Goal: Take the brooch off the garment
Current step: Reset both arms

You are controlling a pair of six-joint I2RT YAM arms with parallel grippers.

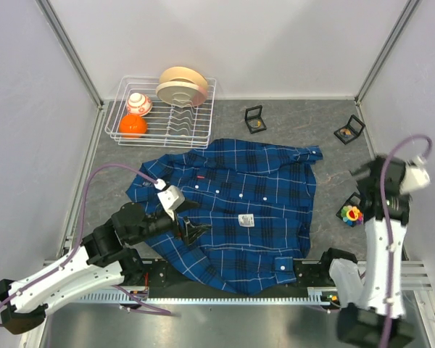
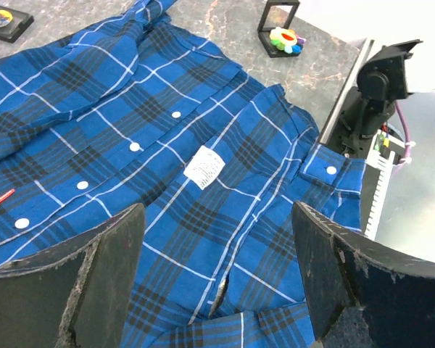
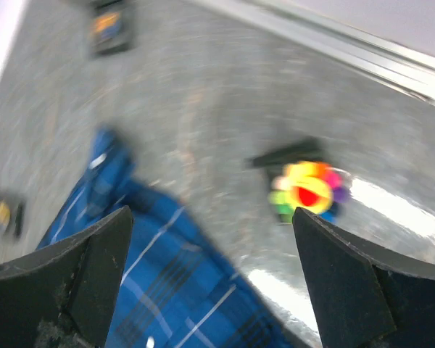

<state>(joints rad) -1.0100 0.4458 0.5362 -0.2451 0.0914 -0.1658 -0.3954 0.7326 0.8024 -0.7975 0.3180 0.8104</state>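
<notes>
Both pairs of jaws stand wide and empty. The right gripper (image 3: 210, 232) hangs over the round rainbow-petalled flower brooch with a red centre (image 3: 308, 192). It sits on a small black stand (image 3: 284, 155) just right of the dark-blue plaid shirt (image 1: 254, 196), off the cloth. It seems delivered, so the arm should rise straight, clear of the petals. The left gripper (image 2: 217, 275) hovers over the shirt's near-left part. The brooch faces up and has no long axis.

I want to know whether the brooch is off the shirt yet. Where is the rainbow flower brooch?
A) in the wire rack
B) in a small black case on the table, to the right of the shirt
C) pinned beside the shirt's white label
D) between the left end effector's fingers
B: the rainbow flower brooch sits in an open black case on the table, clear of the garment.
</notes>
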